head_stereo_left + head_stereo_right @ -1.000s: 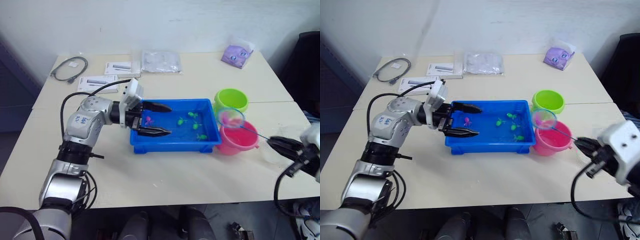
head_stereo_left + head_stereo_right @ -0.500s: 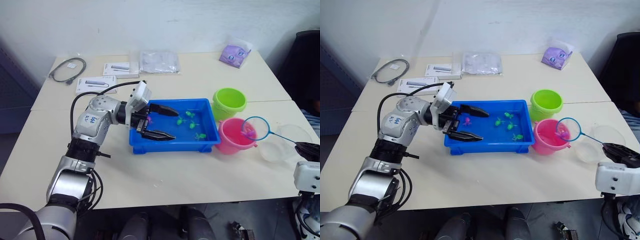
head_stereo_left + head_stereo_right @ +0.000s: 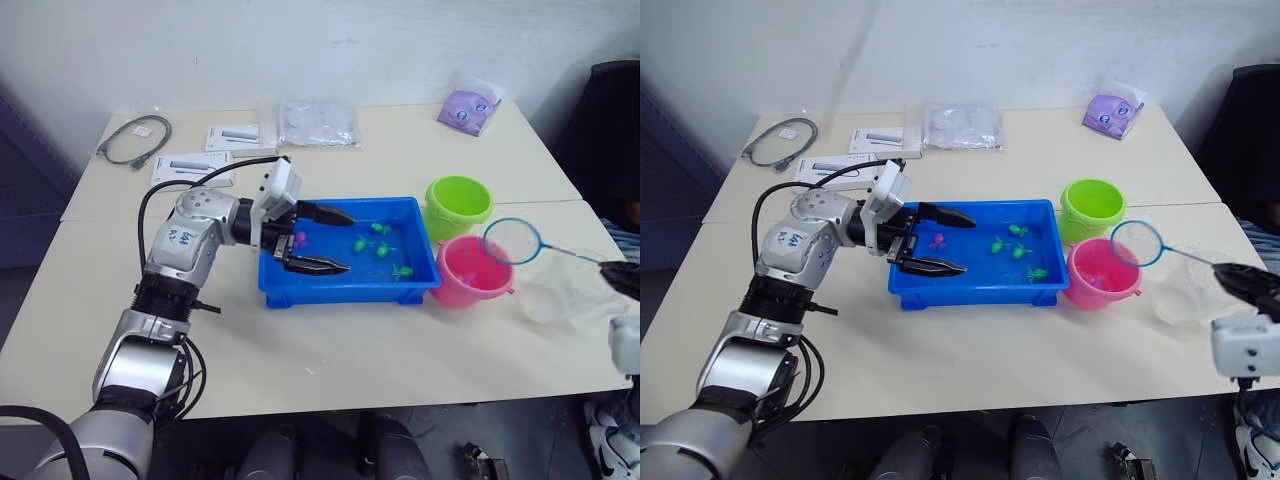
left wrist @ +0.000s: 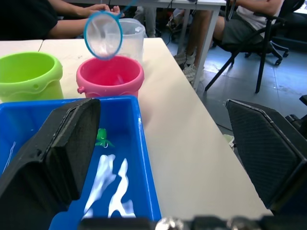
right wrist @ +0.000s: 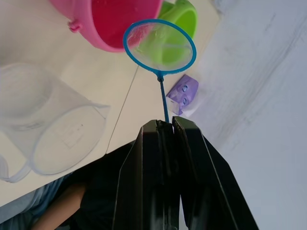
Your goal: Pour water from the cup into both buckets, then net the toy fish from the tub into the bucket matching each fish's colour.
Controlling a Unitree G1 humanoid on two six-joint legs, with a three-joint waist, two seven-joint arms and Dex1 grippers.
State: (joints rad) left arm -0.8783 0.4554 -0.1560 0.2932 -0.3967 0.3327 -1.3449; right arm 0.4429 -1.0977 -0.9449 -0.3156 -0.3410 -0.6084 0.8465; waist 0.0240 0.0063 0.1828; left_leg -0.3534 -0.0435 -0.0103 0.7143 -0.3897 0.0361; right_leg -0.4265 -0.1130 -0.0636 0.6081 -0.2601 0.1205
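The blue tub (image 3: 340,293) sits mid-table and holds water, a pink toy fish (image 3: 299,238) and green toy fish (image 3: 380,229). My left gripper (image 3: 333,240) hangs open over the tub's left end, holding nothing. Right of the tub stand the green bucket (image 3: 459,205) and the pink bucket (image 3: 470,272). My right gripper (image 5: 165,123) is shut on the thin handle of the net (image 3: 512,241). The net's blue hoop hovers over the pink bucket's right rim, and its mesh looks empty. The clear cup (image 3: 565,290) stands on the table right of the pink bucket, under the handle.
At the back of the table lie a grey cable (image 3: 135,138), leaflets (image 3: 195,162), a plastic bag (image 3: 320,122) and a purple pouch (image 3: 470,108). A dark chair (image 3: 610,120) stands past the right edge. In the left wrist view, seated people (image 4: 240,19) are beyond the table.
The net swung right from between the buckets to the pink bucket's right rim. The pink fish seen in it before no longer shows. The left gripper has held its place over the tub.
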